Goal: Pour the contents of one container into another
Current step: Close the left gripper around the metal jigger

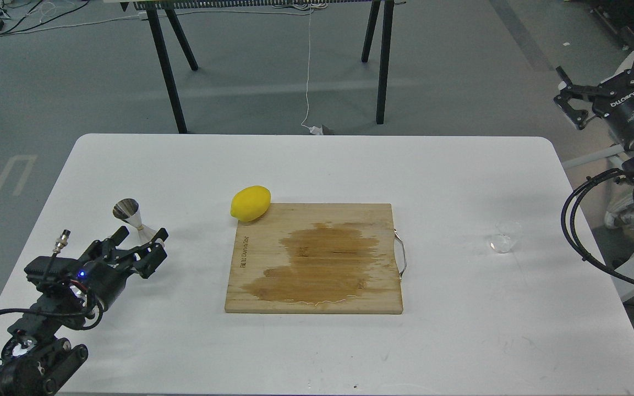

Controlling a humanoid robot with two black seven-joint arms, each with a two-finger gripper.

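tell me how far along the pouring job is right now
Nothing poured yet. The small clear glass cup stands untouched on the white table, far from the open right gripper. The open left gripper sits at the shiny steel hourglass jigger. Grasping, lifting and pouring all remain.

A white counter [460,341] carries a wooden cutting board [251,275] with a metal handle [402,254] on its right edge and a broad dark stain, seemingly wet, across its middle. A yellow lemon [250,203] lies touching the board's far left corner.
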